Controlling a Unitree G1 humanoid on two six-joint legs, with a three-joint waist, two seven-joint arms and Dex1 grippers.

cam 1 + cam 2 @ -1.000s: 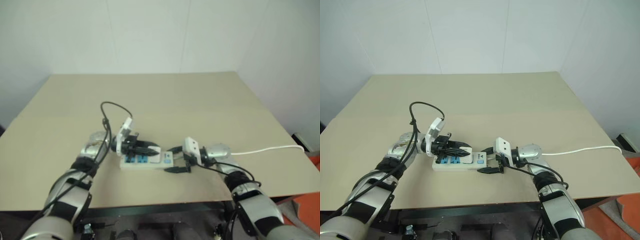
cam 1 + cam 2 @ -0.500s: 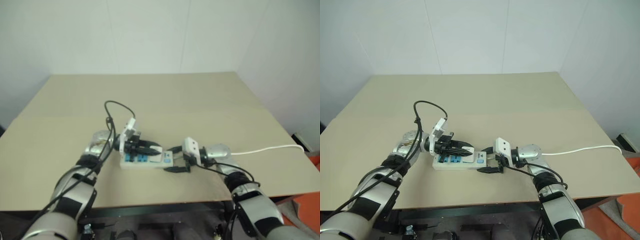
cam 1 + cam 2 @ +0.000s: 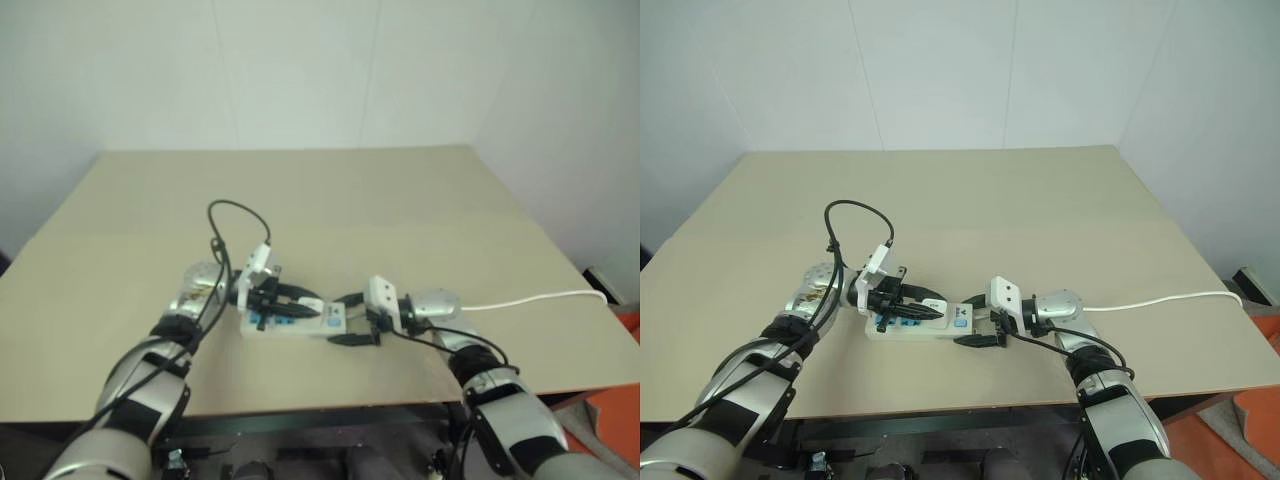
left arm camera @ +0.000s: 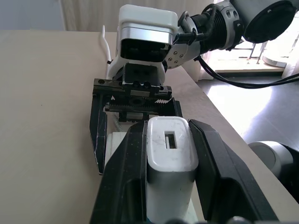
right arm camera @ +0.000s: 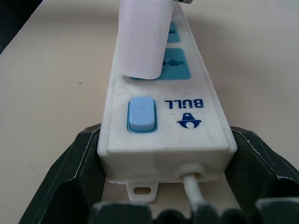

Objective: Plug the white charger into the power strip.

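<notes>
Insertion step in hand. White charger (image 4: 168, 154) is clenched in left claw (image 3: 925, 312), over power strip (image 5: 163, 112) at lower centre of bench (image 3: 1040, 200). Strip's cord end is clasped by right claw (image 3: 978, 328). Next: prongs aligned, pressed down.

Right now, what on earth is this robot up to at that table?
It is plugging a white charger into a power strip lying on the tan table. The left claw is shut on the charger and holds it over the strip's blue sockets, its lower end at the strip's face; whether the prongs are in, I cannot tell. The right claw straddles the strip's switch end, where the thin cord leaves, one finger on each side, bracing it.
</notes>
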